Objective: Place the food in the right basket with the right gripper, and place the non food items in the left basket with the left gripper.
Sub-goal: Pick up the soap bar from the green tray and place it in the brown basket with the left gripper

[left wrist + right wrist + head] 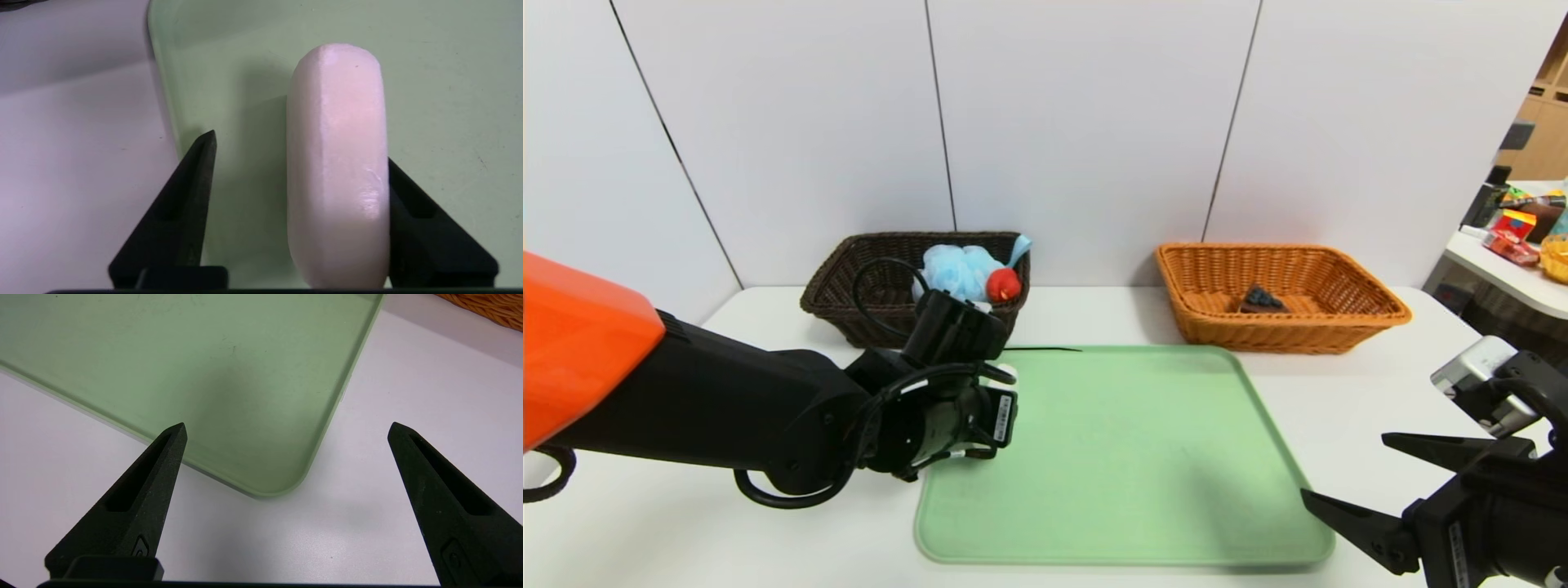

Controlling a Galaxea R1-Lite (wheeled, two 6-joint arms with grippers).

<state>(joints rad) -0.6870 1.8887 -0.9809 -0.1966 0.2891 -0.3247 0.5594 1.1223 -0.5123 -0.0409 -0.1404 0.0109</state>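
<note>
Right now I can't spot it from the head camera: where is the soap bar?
In the left wrist view, the soap bar lies on the green tray near its left edge, between the open left gripper's fingers.

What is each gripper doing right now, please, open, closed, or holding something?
Left gripper: open around the soap bar on the green tray, not clamped.
Right gripper: open, holding nothing.

The left arm has a glossy orange upper shell, a matte black forearm and looped black cables, with a white barcode label on its wrist. Both grippers, left gripper and right gripper, carry tapered, pointed black fingers with recessed slots.
</note>
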